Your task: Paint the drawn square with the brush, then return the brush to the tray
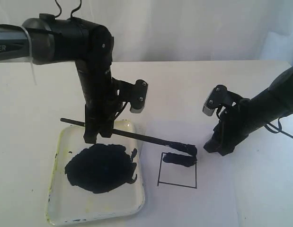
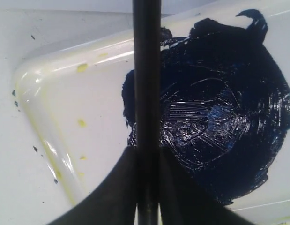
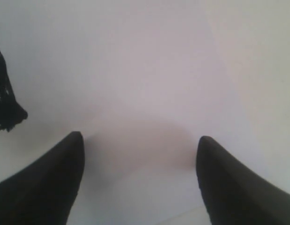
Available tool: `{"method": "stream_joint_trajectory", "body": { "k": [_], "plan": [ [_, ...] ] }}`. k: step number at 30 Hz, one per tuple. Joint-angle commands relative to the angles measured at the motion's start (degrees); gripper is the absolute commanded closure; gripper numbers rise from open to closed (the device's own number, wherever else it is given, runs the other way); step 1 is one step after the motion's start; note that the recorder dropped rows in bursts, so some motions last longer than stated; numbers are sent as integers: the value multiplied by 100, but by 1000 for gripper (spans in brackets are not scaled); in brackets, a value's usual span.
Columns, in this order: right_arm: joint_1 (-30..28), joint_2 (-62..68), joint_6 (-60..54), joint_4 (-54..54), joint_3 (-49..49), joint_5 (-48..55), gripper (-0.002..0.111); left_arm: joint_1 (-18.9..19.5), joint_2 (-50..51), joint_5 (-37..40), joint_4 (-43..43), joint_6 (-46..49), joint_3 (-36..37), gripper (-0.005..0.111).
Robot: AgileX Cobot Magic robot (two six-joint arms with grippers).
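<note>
My left gripper (image 1: pixel 97 136) is shut on the brush (image 1: pixel 137 136), a long black stick held slanting above the tray's (image 1: pixel 61 208) far edge. Its paint-laden tip (image 1: pixel 190 149) rests at the top right corner of the drawn square (image 1: pixel 177 171), where a dark smear (image 1: pixel 180 160) runs along the square's top. In the left wrist view the brush (image 2: pixel 147 84) runs straight out from between the fingers (image 2: pixel 119 187) over the blue-black puddle (image 2: pixel 215 112). My right gripper (image 1: pixel 213 144) stands open just right of the square, nothing between its fingers (image 3: pixel 60 173).
The white paper (image 1: pixel 222 198) covers the table under the square. A paint puddle (image 1: pixel 100 168) fills the tray's middle. The right arm (image 1: pixel 264 106) slants in from the right edge. A dark smear (image 3: pixel 5 101) shows at the edge of the right wrist view.
</note>
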Motion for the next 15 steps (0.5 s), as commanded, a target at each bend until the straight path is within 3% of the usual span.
{"method": "stream_joint_trajectory", "body": {
  "k": [1,15],
  "plan": [
    [-7,111,15,-110,46,-78,44,-47,159,91,-79,27,38,107],
    [-7,111,15,-110,46,-100,44,-143,279,9,73,27,38,107]
  ]
}}
